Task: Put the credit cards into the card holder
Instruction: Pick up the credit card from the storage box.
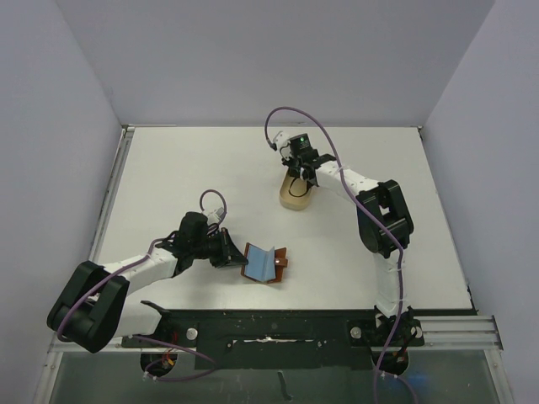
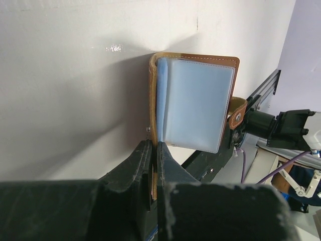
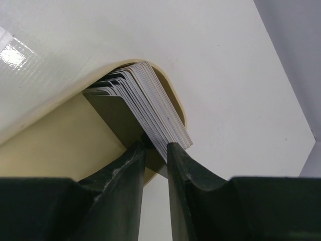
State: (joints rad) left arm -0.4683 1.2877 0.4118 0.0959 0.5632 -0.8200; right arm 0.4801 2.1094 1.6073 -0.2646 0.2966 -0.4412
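— Near the front edge of the bench [image 1: 185, 168], on the left side: left tool [image 1: 229, 252], lying low, pinched tight on the card holder [image 1: 268, 264].
— Pinched on which part?
— On one edge of the brown cover only. Fingers [image 2: 138, 160] pressed together on the leather.
— And the card holder itself, open or closed?
— Open, like a small book. Just to the right of the left tool, down at the bench surface; touching it or just above, not clear. Inside, pale blue clear sleeves [image 2: 193, 103], standing a little apart from the cover. At the far side, a brown strap [image 2: 236, 113] with a metal snap, sticking out.
— Any card inside the sleeves?
— Cannot tell; too pale and too glossy.
— Then the credit cards [image 3: 150, 105], where?
— Well apart from the card holder, toward the far middle of the bench. Packed on edge as one fanned stack inside a tan oval tray [image 3: 60, 145], leaning against its curved wall.
— And the right tool [image 3: 156, 146]?
— Reaching down into that tray. Partly closed, one finger on each side of the near corner of the stack, closing on several cards between. Exactly how many, impossible to say.
— Touching the tray as well?
— Hard to judge from the wrist view.
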